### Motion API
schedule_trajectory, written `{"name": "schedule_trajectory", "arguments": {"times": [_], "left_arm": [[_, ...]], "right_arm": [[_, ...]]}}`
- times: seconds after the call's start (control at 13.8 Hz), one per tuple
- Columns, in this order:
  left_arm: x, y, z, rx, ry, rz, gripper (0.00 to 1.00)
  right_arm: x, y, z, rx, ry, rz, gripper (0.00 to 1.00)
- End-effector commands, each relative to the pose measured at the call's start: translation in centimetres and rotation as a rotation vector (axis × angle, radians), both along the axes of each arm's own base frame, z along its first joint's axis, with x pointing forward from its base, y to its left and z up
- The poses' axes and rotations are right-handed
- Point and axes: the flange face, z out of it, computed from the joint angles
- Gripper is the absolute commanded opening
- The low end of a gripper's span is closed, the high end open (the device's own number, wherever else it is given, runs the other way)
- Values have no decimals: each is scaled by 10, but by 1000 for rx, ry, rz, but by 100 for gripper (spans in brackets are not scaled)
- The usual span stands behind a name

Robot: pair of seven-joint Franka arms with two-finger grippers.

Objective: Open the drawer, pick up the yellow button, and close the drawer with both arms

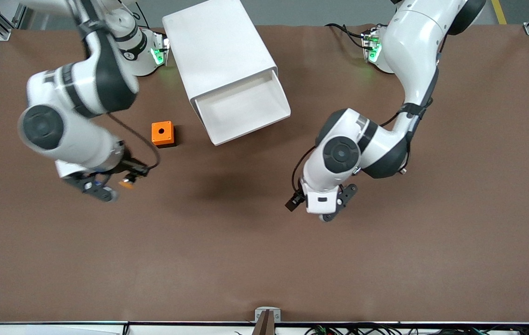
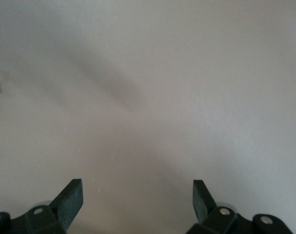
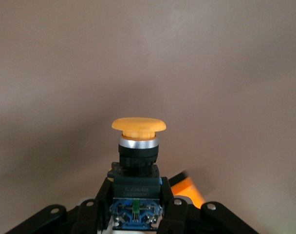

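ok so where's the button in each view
Front view: the button is in the right gripper, over bare table toward the right arm's end, below the orange cube.
Left wrist view: not in it.
Right wrist view: centre, orange cap up.
Shared landmark: the brown table.

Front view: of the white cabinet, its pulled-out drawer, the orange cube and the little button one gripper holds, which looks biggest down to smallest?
1. White cabinet
2. Drawer
3. Orange cube
4. Button, held up off the table in the right gripper, so it sits closer to the camera yet looks smallest.
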Motion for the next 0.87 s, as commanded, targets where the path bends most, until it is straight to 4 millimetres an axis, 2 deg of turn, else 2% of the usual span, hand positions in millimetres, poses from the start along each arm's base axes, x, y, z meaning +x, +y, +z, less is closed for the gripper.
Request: {"name": "schedule_trajectory", "arguments": {"times": [0.0, 0.14, 0.43, 0.65, 0.8], "left_arm": [[-29, -29, 13, 25, -26, -65, 99], [-42, -45, 15, 24, -24, -93, 99], [-97, -87, 20, 58, 57, -197, 99], [-127, -105, 21, 65, 118, -253, 99], [-140, -116, 23, 54, 132, -275, 99]], "right_arm": [[4, -86, -35, 42, -34, 116, 0], [3, -148, -74, 53, -86, 188, 0], [4, -227, -143, 17, -135, 308, 0], [2, -255, -192, 13, -137, 331, 0], [1, -260, -221, 12, -129, 324, 0]]}}
